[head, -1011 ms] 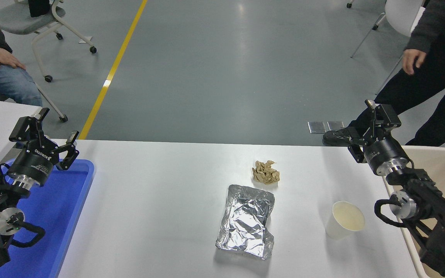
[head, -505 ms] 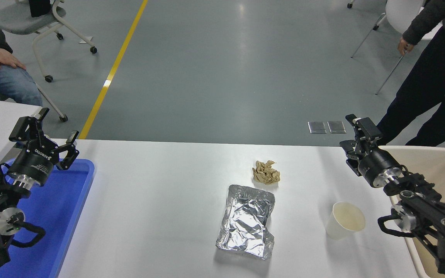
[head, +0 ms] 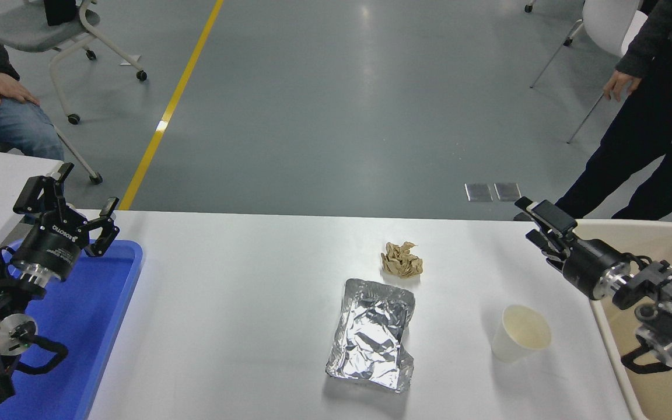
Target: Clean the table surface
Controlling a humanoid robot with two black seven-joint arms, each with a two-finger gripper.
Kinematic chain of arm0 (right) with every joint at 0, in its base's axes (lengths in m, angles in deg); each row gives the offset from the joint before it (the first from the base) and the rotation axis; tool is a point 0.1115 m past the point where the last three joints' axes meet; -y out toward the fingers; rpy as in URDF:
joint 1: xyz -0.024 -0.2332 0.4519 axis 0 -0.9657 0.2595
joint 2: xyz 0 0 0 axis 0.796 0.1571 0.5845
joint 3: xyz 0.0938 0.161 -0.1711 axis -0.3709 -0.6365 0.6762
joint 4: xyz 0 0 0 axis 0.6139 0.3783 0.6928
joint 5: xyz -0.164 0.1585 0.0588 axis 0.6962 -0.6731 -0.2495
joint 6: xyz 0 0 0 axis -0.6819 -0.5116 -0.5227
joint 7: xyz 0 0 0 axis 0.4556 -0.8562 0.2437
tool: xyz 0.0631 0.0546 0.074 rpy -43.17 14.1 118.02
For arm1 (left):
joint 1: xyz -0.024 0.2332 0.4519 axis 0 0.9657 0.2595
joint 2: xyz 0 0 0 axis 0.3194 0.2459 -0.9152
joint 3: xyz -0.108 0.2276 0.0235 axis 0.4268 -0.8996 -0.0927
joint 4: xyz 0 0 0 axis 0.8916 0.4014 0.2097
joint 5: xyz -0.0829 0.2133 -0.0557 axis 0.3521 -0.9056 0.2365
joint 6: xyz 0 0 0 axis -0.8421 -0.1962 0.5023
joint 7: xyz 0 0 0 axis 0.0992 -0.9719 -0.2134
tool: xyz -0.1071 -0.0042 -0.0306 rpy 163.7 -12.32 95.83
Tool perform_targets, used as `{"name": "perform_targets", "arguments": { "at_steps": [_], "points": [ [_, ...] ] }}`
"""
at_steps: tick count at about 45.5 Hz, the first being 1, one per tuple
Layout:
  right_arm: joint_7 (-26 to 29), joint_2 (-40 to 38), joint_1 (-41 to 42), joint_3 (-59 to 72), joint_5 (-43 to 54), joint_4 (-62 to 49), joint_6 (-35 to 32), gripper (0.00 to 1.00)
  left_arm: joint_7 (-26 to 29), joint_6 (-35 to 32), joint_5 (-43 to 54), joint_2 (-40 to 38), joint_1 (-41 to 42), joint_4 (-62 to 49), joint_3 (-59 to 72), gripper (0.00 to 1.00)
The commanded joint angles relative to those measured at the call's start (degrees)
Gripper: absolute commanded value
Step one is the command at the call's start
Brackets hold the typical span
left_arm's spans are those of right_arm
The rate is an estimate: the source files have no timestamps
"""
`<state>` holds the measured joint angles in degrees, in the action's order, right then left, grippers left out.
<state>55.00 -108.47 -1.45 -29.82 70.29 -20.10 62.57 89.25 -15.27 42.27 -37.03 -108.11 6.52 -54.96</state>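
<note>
The white table surface (head: 237,303) carries a crumpled brown paper ball (head: 401,260), a crushed foil tray (head: 373,333) just in front of it, and a white paper cup (head: 520,332) standing upright to the right. My right gripper (head: 533,223) is open and empty. It hovers at the table's far right, beside the bin, above and behind the cup and apart from it. My left gripper (head: 73,201) is open and empty, parked over the far end of the blue tray.
A blue tray (head: 108,303) lies at the table's left edge. A beige bin (head: 671,242) stands at the right edge under my right arm. One person sits at the far left (head: 3,111); another stands at the far right (head: 651,128).
My right gripper has come down and tilted flatter, from above the table's far edge to well above the table beside the bin. The standing person has shifted. The left arm has not moved.
</note>
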Motion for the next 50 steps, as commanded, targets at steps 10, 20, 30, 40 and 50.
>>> {"name": "perform_targets", "arguments": {
  "at_steps": [10, 20, 30, 40, 50],
  "points": [
    [0.2, -19.4, 3.1, 15.4, 11.7, 13.3, -2.9, 1.00, 0.0, 0.1, 0.0, 0.0, 0.0, 0.0, 0.0, 1.00],
    [1.3, -21.2, 3.1, 15.4, 12.9, 17.3, -4.6, 1.00, 0.0, 0.1, 0.0, 0.0, 0.0, 0.0, 0.0, 1.00],
    [8.1, -18.5, 3.8, 15.3, 12.8, 21.6, -4.6, 1.00, 0.0, 0.1, 0.0, 0.0, 0.0, 0.0, 0.0, 1.00],
    [19.3, -11.9, 6.5, 15.4, 10.5, 21.1, -4.6, 1.00, 0.0, 0.1, 0.0, 0.0, 0.0, 0.0, 0.0, 1.00],
    [23.2, -7.6, 8.2, 15.4, 3.2, 19.8, -6.1, 1.00, 0.0, 0.1, 0.0, 0.0, 0.0, 0.0, 0.0, 1.00]
  ]
}}
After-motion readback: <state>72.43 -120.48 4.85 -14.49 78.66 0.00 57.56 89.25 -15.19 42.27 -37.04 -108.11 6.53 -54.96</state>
